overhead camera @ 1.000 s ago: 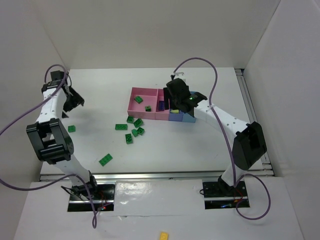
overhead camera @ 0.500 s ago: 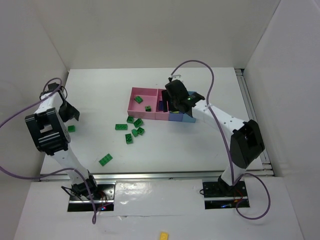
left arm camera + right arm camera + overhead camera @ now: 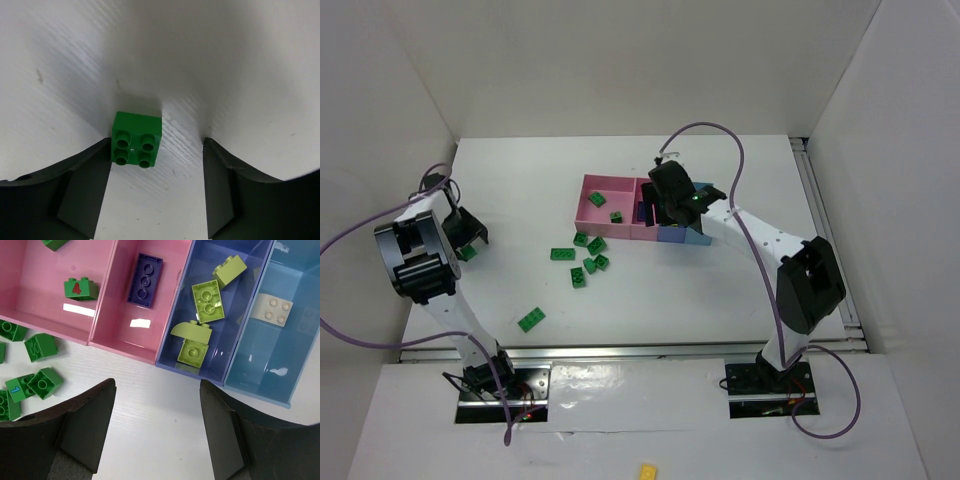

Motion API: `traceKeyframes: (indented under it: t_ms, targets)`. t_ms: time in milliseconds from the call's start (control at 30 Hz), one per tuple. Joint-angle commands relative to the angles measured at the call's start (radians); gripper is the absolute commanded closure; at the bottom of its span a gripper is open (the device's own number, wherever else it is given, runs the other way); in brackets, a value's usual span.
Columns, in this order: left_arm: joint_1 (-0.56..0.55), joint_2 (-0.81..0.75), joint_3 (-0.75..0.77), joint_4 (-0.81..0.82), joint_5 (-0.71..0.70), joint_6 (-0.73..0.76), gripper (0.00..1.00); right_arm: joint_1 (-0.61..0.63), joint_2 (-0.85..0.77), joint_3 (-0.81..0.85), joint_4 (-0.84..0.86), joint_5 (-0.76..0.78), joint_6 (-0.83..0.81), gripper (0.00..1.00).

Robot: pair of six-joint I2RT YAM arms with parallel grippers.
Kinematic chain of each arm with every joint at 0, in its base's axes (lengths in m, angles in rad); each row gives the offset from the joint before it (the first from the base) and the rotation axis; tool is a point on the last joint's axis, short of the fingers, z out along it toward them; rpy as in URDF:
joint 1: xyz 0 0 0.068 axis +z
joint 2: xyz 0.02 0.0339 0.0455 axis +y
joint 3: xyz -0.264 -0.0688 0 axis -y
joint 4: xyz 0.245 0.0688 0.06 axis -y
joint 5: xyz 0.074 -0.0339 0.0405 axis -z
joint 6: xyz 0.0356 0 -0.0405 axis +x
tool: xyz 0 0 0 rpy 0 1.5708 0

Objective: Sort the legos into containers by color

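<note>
Left tool point(image 3: 156, 149) has come down onto a lone green brick point(image 3: 137, 139). Fingers apart, brick between them on the desk point(image 3: 165, 60), closer to 1 finger, not clamped. Right tool point(image 3: 157, 385) apart, gripping nothing, above the tray point(image 3: 125, 350) near wall. Ahead of it: 1 purple brick point(image 3: 145, 279), 4 yellow-green bricks point(image 3: 206, 301), 1 beige brick point(image 3: 272, 310).

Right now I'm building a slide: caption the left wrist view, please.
Left gripper, jaws open, straddles a green four-stud lego on the white table.
</note>
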State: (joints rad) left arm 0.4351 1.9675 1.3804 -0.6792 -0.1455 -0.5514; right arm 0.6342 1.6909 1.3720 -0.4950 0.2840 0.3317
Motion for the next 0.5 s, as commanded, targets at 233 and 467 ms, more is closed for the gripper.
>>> traceKeyframes:
  t_ms: [233, 467]
  targets:
    - [-0.059, 0.027, -0.034, 0.069, 0.066, 0.041, 0.51, -0.005, 0.029, 0.048, -0.019, 0.014, -0.014, 0.24]
    - [-0.082, 0.018, 0.0, 0.049, 0.121, 0.107, 0.77, -0.005, 0.029, 0.059, -0.019, 0.024, -0.014, 0.24]
